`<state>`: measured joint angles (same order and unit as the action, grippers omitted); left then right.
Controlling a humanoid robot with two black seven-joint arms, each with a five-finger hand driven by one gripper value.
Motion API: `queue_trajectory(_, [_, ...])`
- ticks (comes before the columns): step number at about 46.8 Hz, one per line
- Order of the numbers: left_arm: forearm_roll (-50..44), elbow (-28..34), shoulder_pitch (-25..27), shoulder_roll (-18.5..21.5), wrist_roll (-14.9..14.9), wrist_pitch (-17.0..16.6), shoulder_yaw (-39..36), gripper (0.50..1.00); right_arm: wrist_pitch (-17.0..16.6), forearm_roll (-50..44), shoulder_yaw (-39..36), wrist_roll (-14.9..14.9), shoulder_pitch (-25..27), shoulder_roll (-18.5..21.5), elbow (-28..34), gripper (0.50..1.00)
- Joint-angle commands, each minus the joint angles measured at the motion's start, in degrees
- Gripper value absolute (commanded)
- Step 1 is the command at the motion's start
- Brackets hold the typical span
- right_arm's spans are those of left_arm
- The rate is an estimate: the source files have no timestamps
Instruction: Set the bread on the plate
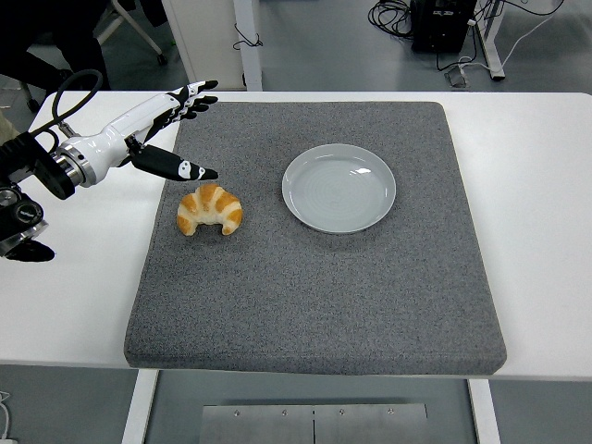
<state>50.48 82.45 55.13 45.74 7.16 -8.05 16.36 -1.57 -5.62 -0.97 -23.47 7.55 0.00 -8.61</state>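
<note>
A golden croissant (210,210) lies on the left part of the grey mat (314,277). A round pale grey plate (339,188) sits on the mat to the croissant's right, with nothing on it. My left hand (180,129) comes in from the left edge and hovers just behind and left of the croissant. Its fingers are spread, the thumb (176,166) points toward the croissant, and it holds nothing. The right arm is out of view.
The mat lies on a white table (527,185). Beyond the table's far edge are table legs, a chair base and cables on the floor.
</note>
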Motion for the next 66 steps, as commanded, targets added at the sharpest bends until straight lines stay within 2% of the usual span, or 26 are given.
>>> queue_trajectory(1, [2.69, 0.25, 0.33, 1.46, -0.04, 0.22, -1.85, 0.980, -0.01, 0.00, 0.00, 0.00, 0.01, 0.00, 0.00, 1.000])
queue_trajectory(10, [6.03, 1.30, 0.24, 2.25, 0.05, 1.80, -3.26, 0.980, 0.07, 0.00, 0.00, 0.00, 0.01, 0.00, 0.00, 1.000])
queue_trajectory(26, [14.29, 0.08, 0.07, 1.37, -0.30, 1.37, -6.51, 0.937, 0.07, 0.00, 0.00, 0.00, 0.01, 0.00, 0.00, 1.000])
queue_trajectory(39, [19.22, -2.56, -0.20, -0.82, -0.22, -1.97, -8.88, 0.921, 0.07, 0.00, 0.00, 0.00, 0.01, 0.00, 0.00, 1.000])
queue_trajectory(49, [19.48, -4.14, -0.37, -3.02, -0.22, -4.08, -9.94, 0.921, 0.07, 0.00, 0.00, 0.00, 0.01, 0.00, 0.00, 1.000])
queue_trajectory(66, [19.66, -9.76, -0.90, -6.98, -0.04, -4.87, -10.38, 0.921, -0.01, 0.00, 0.00, 0.00, 0.01, 0.00, 0.00, 1.000])
